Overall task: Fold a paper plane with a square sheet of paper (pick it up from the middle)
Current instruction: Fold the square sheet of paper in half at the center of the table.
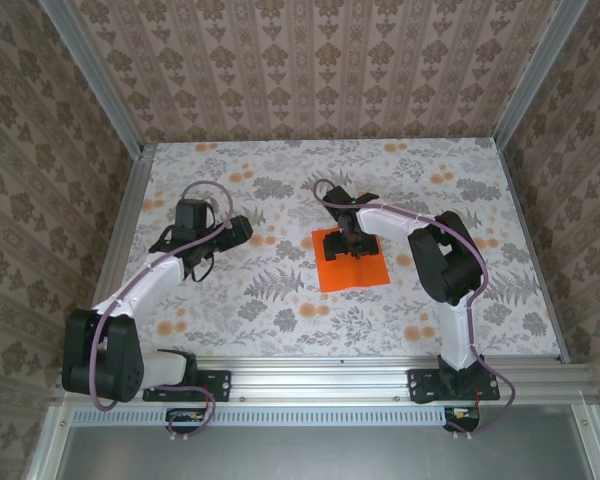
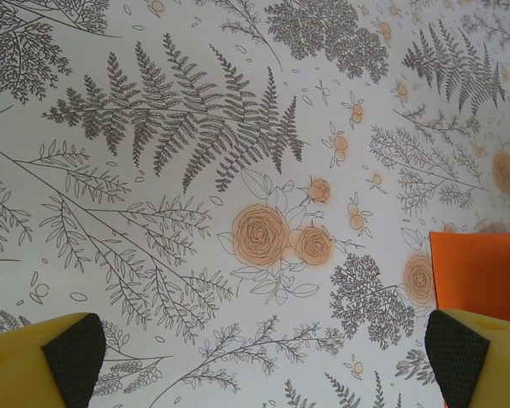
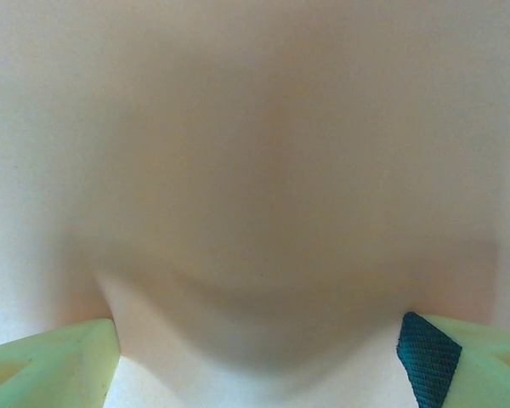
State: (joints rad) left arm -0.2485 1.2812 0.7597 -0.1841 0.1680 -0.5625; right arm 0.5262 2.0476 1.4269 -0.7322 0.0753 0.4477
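While the flower-printed worktop (image 1: 280, 170) spreads between patterned walls, the left arm (image 1: 145, 285) reaches over its left half and the right arm (image 1: 450, 260) bends in towards the middle. The square sheet of paper (image 1: 355, 268), bright orange and unfolded, lies flat near the centre, slightly turned. The right tool (image 1: 345, 243) stands over the sheet's far half. From above I cannot tell whether it touches. In its wrist view the right tool's yellow fingers (image 3: 55, 365) sit wide apart at the lower corners, so the tool is open, and what lies between them is too blurred to name. The left tool (image 2: 263, 340) hangs above bare print, well apart from the sheet, whose corner (image 2: 480, 268) shows at that view's right edge. Its dark pads (image 2: 68, 357) stand spread, holding nothing.
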